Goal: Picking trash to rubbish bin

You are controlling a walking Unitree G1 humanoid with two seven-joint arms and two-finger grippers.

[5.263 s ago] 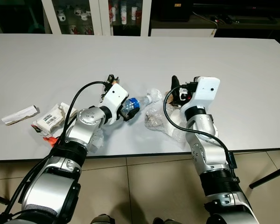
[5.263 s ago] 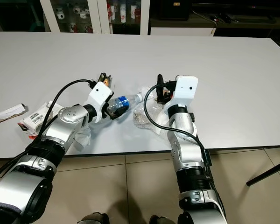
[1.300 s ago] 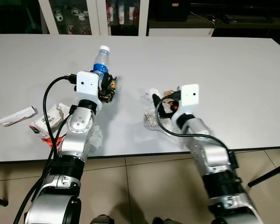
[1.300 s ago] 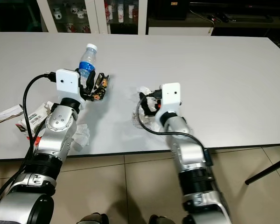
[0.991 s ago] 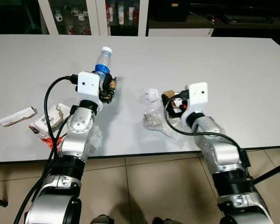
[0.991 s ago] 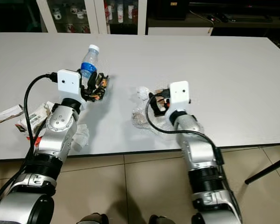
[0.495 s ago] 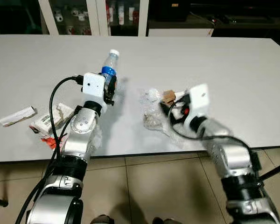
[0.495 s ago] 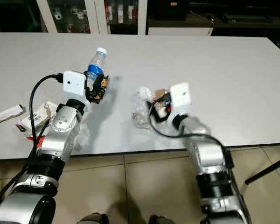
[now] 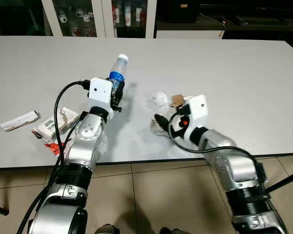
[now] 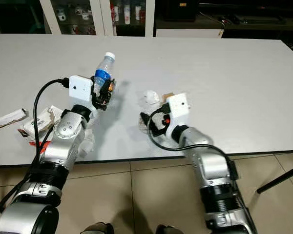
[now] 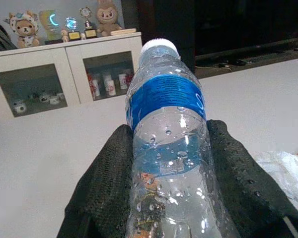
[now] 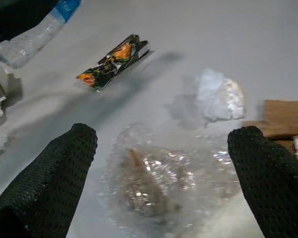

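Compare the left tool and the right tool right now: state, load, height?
Left tool is shut on the water bottle; right tool is open and holds nothing. Left tool is raised above the white table, bottle cap up and tilted; right tool is low, its fingers either side of the clear plastic wrap. Both have black mesh-textured fingers.

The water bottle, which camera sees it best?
The left wrist view sees it best: the water bottle is close up between the left hand's black fingers, showing its blue label and white cap. Both eye views show it small, tilted above the table. The right wrist view catches part of it at the edge.
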